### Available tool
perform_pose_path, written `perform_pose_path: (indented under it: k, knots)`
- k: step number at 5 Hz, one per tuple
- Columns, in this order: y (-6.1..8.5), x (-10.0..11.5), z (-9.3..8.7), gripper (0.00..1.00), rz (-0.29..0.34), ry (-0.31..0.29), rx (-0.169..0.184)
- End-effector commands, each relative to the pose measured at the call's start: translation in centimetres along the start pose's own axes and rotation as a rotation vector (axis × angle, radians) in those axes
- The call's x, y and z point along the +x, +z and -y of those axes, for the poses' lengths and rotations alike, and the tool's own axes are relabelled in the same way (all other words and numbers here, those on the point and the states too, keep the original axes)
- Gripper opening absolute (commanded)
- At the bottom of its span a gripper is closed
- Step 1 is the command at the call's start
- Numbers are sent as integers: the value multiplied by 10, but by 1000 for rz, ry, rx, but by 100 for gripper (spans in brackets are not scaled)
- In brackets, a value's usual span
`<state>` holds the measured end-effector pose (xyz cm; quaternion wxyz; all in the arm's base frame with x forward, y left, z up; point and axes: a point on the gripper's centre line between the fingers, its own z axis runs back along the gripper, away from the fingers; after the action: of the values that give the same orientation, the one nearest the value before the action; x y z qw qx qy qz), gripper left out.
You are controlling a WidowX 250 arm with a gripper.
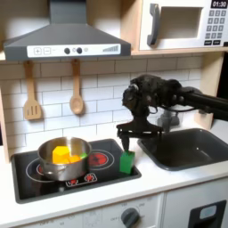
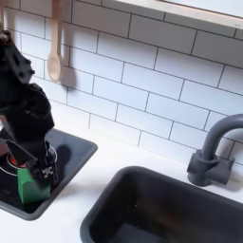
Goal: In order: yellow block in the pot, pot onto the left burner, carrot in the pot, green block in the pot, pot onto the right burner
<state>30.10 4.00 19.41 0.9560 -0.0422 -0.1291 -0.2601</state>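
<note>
Pot (image 1: 65,158): on left burner (image 1: 40,166), holding yellow block (image 1: 60,154) and carrot (image 1: 76,157), first exterior view. Green block (image 1: 126,161): upright on cooktop (image 1: 107,178), claw (image 1: 127,150) spread around it. Faucet (image 2: 211,147): second exterior view.

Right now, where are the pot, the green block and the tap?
pot (image 1: 63,168): first exterior view, on its shiny front wall.
green block (image 1: 126,163): first exterior view, on its front face, under the gripper.
tap (image 2: 211,143): second exterior view, on its curved grey neck.
</note>
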Motion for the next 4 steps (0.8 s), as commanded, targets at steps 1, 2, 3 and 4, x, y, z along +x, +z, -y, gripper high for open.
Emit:
perform_pose_path:
  k: [1, 2, 3, 4]
  knots:
    - [-6, -6, -4, 100, 26, 15, 6]
    - [-9, -5, -7, 100, 29, 19, -5]
    - [-8, -5, -8, 100, 34, 18, -11]
    - [-8, -6, -10, 100, 37, 18, -10]
